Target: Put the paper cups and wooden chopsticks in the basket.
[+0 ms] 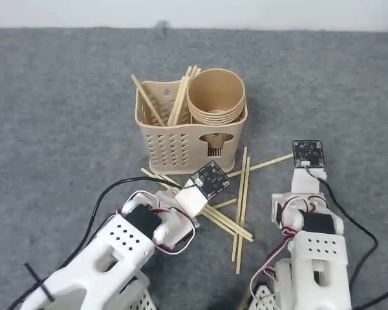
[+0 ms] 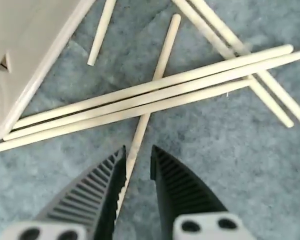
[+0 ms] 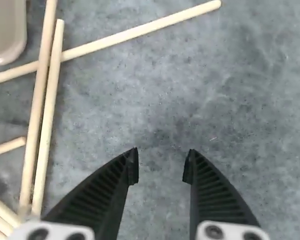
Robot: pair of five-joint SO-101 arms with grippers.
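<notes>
The beige slotted basket (image 1: 181,145) stands upright on the carpet. Stacked paper cups (image 1: 216,97) fill its right compartment, and a few wooden chopsticks (image 1: 176,100) lean in its left one. Several loose chopsticks (image 1: 240,206) lie crossed on the carpet in front of it. My left gripper (image 2: 137,160) hovers low over this pile, narrowly open, with a single chopstick (image 2: 157,72) running between its fingertips against one finger. A bundle of three chopsticks (image 2: 150,95) crosses over that stick just beyond. My right gripper (image 3: 161,167) is open over bare carpet, with two parallel chopsticks (image 3: 42,110) off to its side.
The basket's corner (image 2: 25,60) sits close to my left gripper, but well away from my right one. Grey carpet (image 1: 64,116) covers the whole surface. Both arms' white bodies and cables (image 1: 116,245) take up the near edge.
</notes>
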